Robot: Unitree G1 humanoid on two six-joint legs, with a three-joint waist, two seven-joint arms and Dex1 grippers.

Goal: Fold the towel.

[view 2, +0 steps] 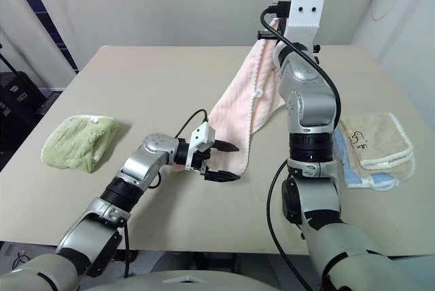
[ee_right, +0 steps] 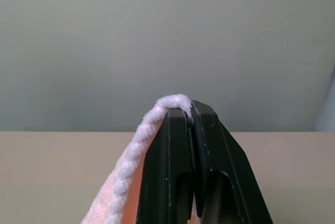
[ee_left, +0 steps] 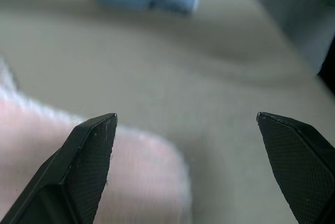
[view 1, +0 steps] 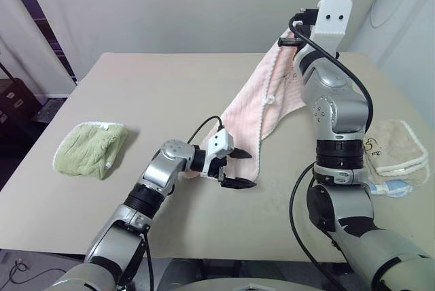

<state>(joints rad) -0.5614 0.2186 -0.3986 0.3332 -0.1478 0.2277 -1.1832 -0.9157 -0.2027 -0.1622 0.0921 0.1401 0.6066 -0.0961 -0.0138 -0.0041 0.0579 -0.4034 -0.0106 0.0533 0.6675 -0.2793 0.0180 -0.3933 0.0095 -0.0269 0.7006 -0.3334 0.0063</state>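
My right gripper [ee_right: 189, 110] is pinched on the towel [view 1: 262, 111] by its white edge, held high at far right so it hangs to the table [view 1: 170, 87] and the low corner shows. My left gripper [view 1: 231, 168] is spread wide just beside that corner, probably to take it. Green towel [view 1: 92, 148] far left, beige towel [view 2: 377, 143] right; neither blocks.

One pale pink ribbed terry towel with white trim [view 1: 262, 111], one crumpled light green towel [view 1: 92, 148], one folded beige towel with a dark embroidered mark [view 2: 376, 143] and one light blue cloth beneath it [view 2: 353, 174] share one tan tabletop [view 1: 156, 87]; two black two-fingered pincers: left [view 2: 223, 162], right [ee_right: 189, 110].
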